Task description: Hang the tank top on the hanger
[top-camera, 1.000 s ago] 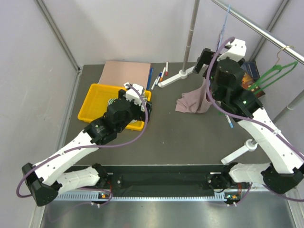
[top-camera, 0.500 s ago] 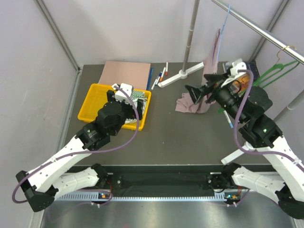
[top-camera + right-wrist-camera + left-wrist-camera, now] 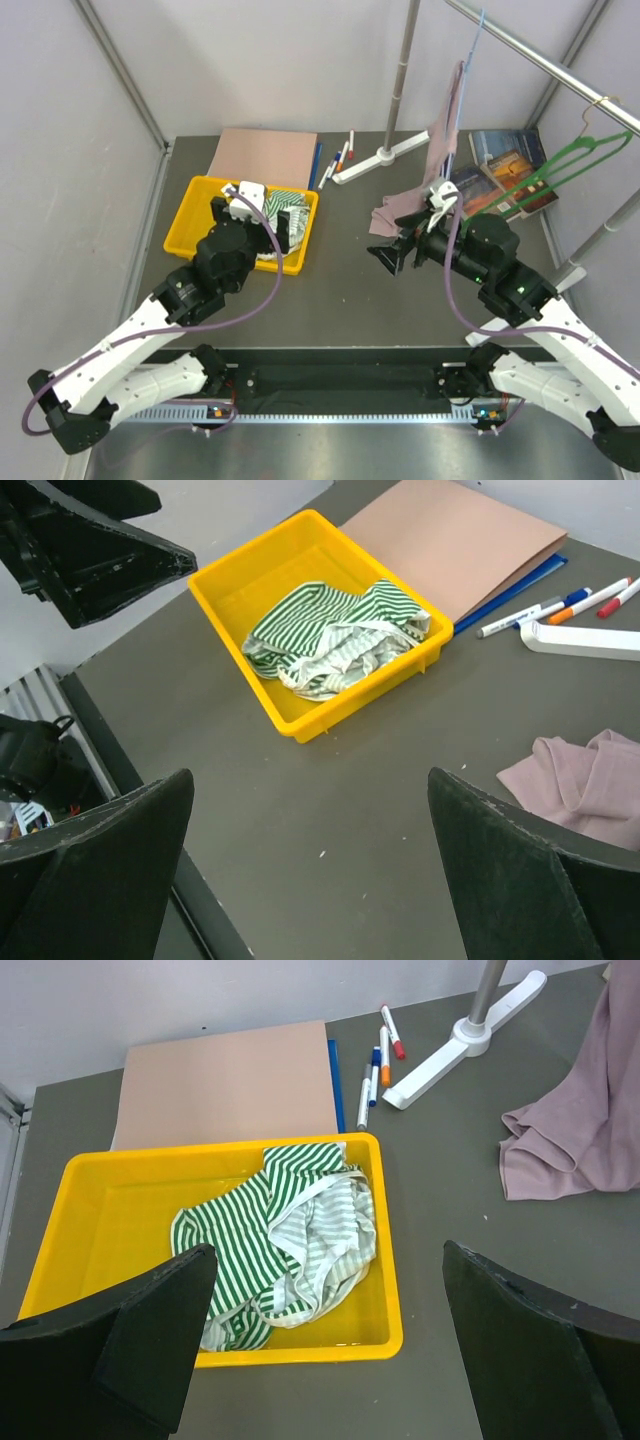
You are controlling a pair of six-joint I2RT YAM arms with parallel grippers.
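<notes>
The pink-mauve tank top [image 3: 447, 120] hangs from the light-blue wire hanger [image 3: 477, 38] on the rail at the back right. Its lower end lies bunched on the table [image 3: 398, 216]. It also shows in the left wrist view [image 3: 580, 1130] and in the right wrist view [image 3: 580, 780]. My right gripper [image 3: 390, 252] is open and empty, well above the table, near and left of the bunched cloth; the right wrist view [image 3: 310, 880] shows bare table between its fingers. My left gripper [image 3: 255, 222] is open and empty above the near edge of the yellow tray [image 3: 388, 1260].
The yellow tray [image 3: 180, 225] holds a green-and-white striped cloth [image 3: 290, 1230]. A pink board [image 3: 265, 155] and pens [image 3: 335, 160] lie behind it. The rack pole [image 3: 405, 70] stands on its white foot [image 3: 375, 160]. Books [image 3: 505, 165] and a green hanger [image 3: 575, 160] are at the right.
My right gripper has left the hanger and tank top and swung down and left to well above the table. The tank top now hangs from the rail. My left gripper drew back slightly.
</notes>
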